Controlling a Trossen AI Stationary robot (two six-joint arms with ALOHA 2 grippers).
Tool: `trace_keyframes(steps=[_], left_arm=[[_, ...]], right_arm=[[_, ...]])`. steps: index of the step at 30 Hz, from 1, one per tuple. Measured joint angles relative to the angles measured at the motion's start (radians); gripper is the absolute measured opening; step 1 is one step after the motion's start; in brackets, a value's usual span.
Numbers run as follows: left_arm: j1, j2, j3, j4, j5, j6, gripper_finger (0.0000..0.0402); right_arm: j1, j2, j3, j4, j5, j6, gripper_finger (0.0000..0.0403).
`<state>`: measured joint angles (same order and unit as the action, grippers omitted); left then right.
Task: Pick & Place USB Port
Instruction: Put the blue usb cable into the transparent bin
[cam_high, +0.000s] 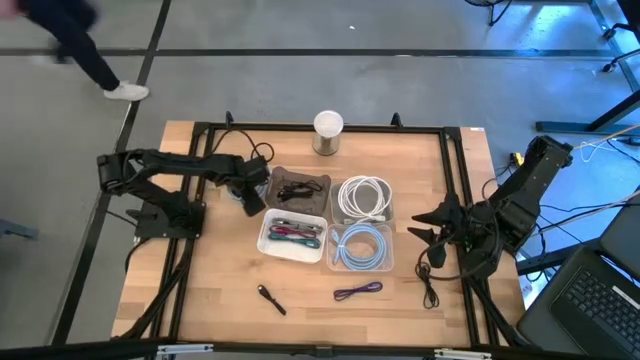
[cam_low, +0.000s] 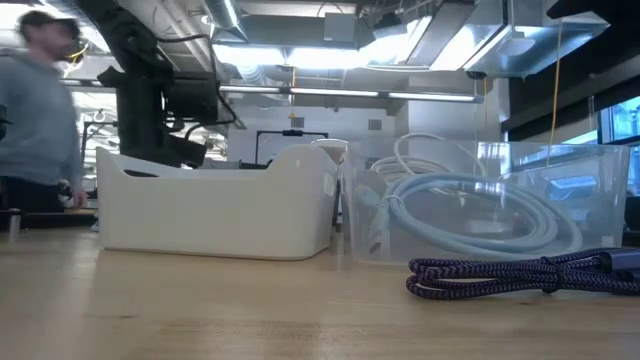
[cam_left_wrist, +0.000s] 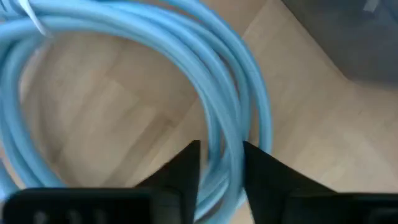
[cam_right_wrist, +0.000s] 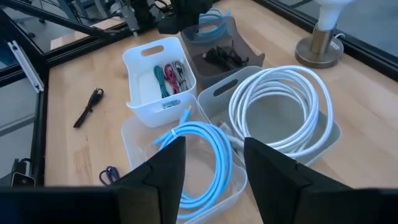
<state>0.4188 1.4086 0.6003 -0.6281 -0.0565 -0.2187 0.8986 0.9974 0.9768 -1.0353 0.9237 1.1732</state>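
Observation:
A coil of light-blue cable (cam_left_wrist: 236, 62) lies on the wooden table just left of the dark bin (cam_high: 298, 187); it also shows far off in the right wrist view as a blue coil (cam_right_wrist: 216, 17). My left gripper (cam_left_wrist: 221, 149) points down over it, shut on its strands; in the high view my left gripper (cam_high: 246, 196) is at the dark bin's left edge. My right gripper (cam_right_wrist: 214, 180) hangs open and raised over the table's right side, with nothing between its fingers; the high view shows it as my right gripper (cam_high: 432, 235). My left gripper comes from above, pointing down, and has a few strands on one side of the coil (cam_left_wrist: 219, 134) between its two fingers. The fingers lie across the strands. The rest of the coil lies flat on the table.
Four bins stand mid-table: a white one with coloured cables (cam_high: 292, 235), the dark one, a clear one with a white cable (cam_high: 363, 198) and a clear one with a blue cable (cam_high: 360, 247). A purple cable (cam_high: 358, 291) and a black piece (cam_high: 270, 298) lie near the front. A person (cam_low: 40, 100) passes beyond the table.

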Motion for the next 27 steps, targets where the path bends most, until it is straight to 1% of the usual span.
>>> trace_keyframes(steps=[4,5,13,22,25,27], left_arm=[[-0.007,-0.045,-0.007,-0.002,0.004,-0.045,0.0024],[-0.006,-0.061,-0.009,-0.014,0.0,-0.063,0.0017],[-0.047,-0.257,-0.012,-0.118,-0.046,-0.155,0.001],[-0.158,-0.553,-0.012,-0.106,-0.023,-0.253,0.001],[-0.201,-0.657,-0.011,-0.071,-0.024,-0.282,0.001],[-0.234,-0.719,-0.01,-0.019,-0.032,-0.296,0.001]], right_arm=[[0.0,0.001,0.0,-0.001,0.0,-0.001,0.0165],[0.0,0.001,0.0,-0.002,0.0,-0.001,0.0165],[0.0,0.001,0.0,-0.003,-0.008,-0.003,0.0165],[0.0,0.002,0.0,-0.004,-0.008,-0.003,0.0165],[0.0,0.002,0.0,-0.004,-0.008,-0.002,0.0165],[0.0,0.002,0.0,-0.003,-0.008,-0.002,0.0165]])
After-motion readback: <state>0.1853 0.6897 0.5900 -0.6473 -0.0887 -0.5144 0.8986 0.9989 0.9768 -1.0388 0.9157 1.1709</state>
